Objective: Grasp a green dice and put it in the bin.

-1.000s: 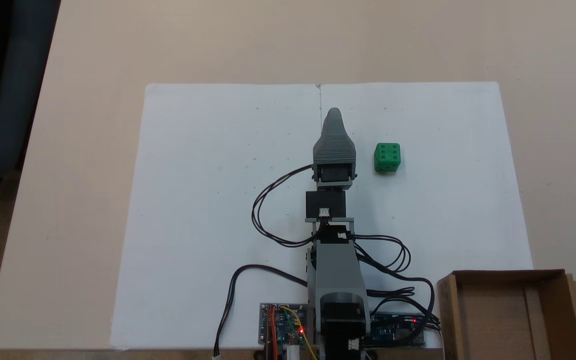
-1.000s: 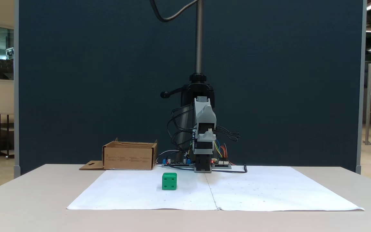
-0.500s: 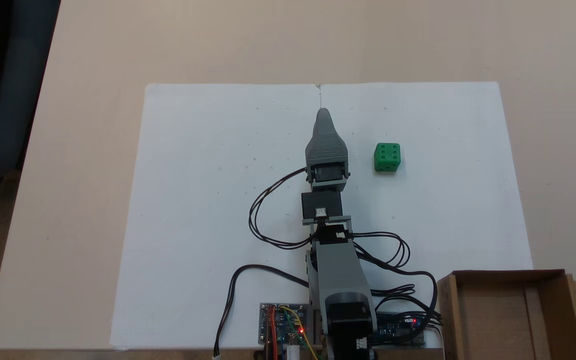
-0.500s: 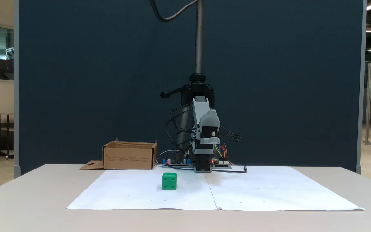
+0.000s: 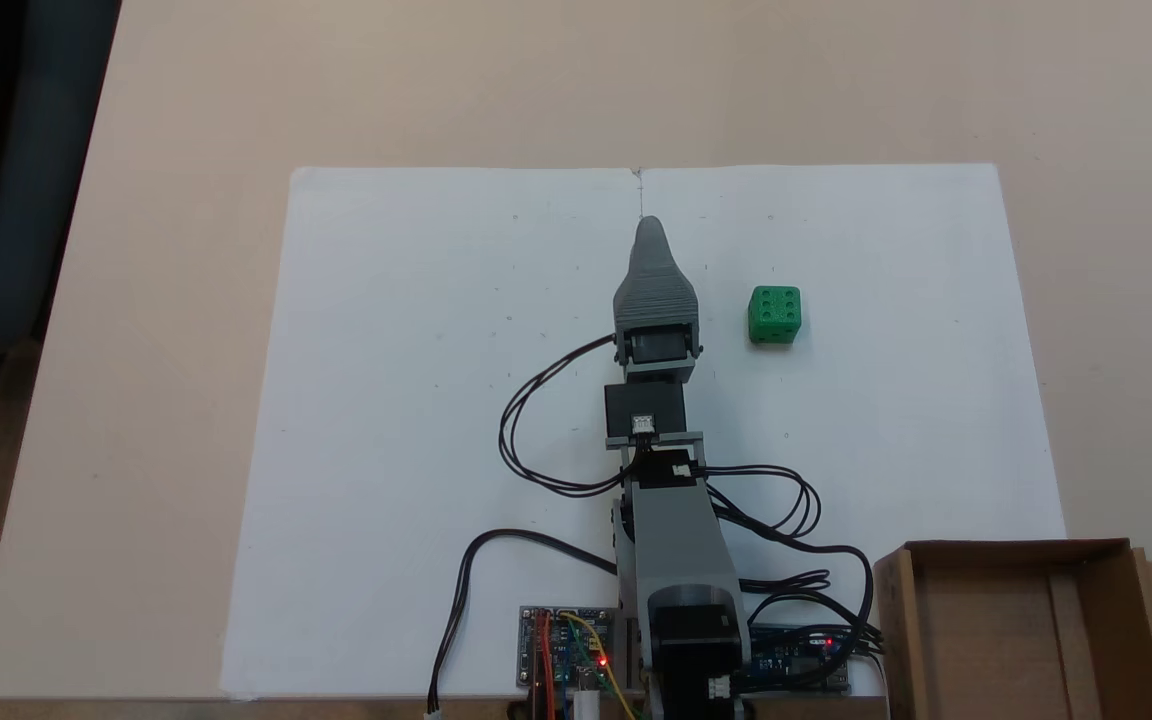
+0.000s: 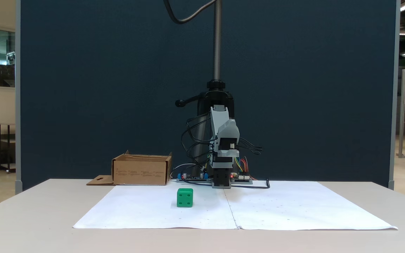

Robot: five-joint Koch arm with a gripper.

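The green dice (image 5: 774, 314) lies on the white paper, right of the arm in a fixed view from above; it shows left of the arm as the dice (image 6: 185, 197) in a fixed view from the front. My grey gripper (image 5: 648, 230) hangs in the air over the paper's centre crease, apart from the dice, its single tapered tip pointing away from the base. From the front the gripper (image 6: 219, 111) is raised well above the table. One jaw hides the other. The bin (image 5: 996, 640), a brown cardboard box, stands beside the arm's base, seen also as the bin (image 6: 141, 170).
A white paper sheet (image 5: 416, 400) covers the middle of the beige table (image 5: 186, 120). Circuit boards (image 5: 566, 660) and looping black cables (image 5: 536, 440) sit around the arm's base. A black stand pole (image 6: 217, 42) rises behind the arm before a dark blue panel.
Since a second ago the arm has swung a little to the left in the view from above. The dice and bin have not moved.
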